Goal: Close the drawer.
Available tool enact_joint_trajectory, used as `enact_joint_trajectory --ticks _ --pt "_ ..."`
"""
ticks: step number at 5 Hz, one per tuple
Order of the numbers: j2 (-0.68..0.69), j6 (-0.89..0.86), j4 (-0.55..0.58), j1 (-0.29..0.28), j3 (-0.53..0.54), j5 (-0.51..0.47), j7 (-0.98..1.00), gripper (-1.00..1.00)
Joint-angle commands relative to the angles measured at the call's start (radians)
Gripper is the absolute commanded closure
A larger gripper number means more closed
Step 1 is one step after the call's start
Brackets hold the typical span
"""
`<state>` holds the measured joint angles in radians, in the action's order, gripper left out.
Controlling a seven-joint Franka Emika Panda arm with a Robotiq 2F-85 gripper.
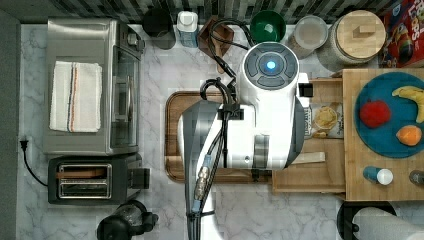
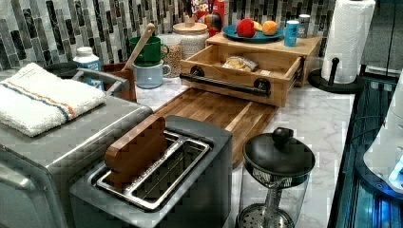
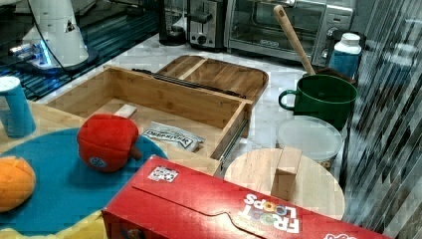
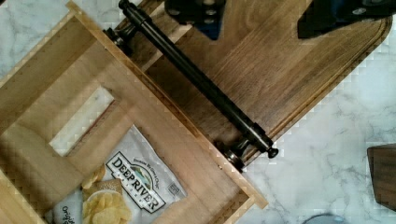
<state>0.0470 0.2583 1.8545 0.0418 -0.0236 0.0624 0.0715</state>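
A: Count first. One drawer (image 2: 247, 66), pale wood, pulled out from under the pale wooden top (image 2: 304, 45). One black bar handle (image 4: 198, 81) across its front, on two round mounts.

B: Inside it?

A: Two things. One chip bag (image 4: 123, 186), labelled Deep River, lying flat on the bottom. One small pale block (image 4: 81, 120) beside the bag, apart from it.

B: Where does the drawer's front reach?

A: In the wrist view the handle hangs over the dark board (image 4: 280, 70). In the left view the drawer front stands at the board's far edge. The board itself lies flat on the marble counter (image 2: 313, 123).

B: On top of the unit?

A: One blue plate (image 1: 385, 117) with three toy foods: one red, one orange, one yellow. Two small cans next to the plate.

B: The gripper?

A: Two dark finger parts (image 4: 336, 16) show at the wrist view's edge, above the dark board, on the handle side of the drawer. Their tips are cut off, so I cannot tell how wide they stand. Nothing seen in them; they touch neither handle nor drawer.

B: Anything blocking?

A: In the top view the white arm (image 1: 265, 110) covers much of the drawer and board. Around: one toaster (image 2: 166, 175), one toaster oven (image 1: 92, 85), one green mug (image 3: 321, 99), one paper towel roll (image 2: 349, 38).
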Motion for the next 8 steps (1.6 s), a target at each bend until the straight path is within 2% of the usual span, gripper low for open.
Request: enact_joint_trajectory --ticks 1,2,3,4,5,6,7,8 --pt "0.003 0.001 0.001 0.01 0.01 0.001 0.014 1.0" --pt "-0.005 0.041 0.035 0.015 0.015 -0.012 0.092 -1.0" --pt "-0.043 0.125 0.118 -0.005 0.036 0.022 0.22 -1.0" --pt "-0.044 0.135 0.133 -0.012 0.049 0.011 0.431 -1.0" --pt "-0.026 0.133 0.138 -0.027 0.061 0.01 0.586 -1.0" --pt "-0.024 0.175 0.177 -0.034 0.072 0.035 0.662 -0.97" --pt "0.002 0.256 0.221 -0.009 0.073 0.014 0.777 1.0" --pt "0.059 0.285 0.218 0.01 0.082 0.071 0.785 1.0"
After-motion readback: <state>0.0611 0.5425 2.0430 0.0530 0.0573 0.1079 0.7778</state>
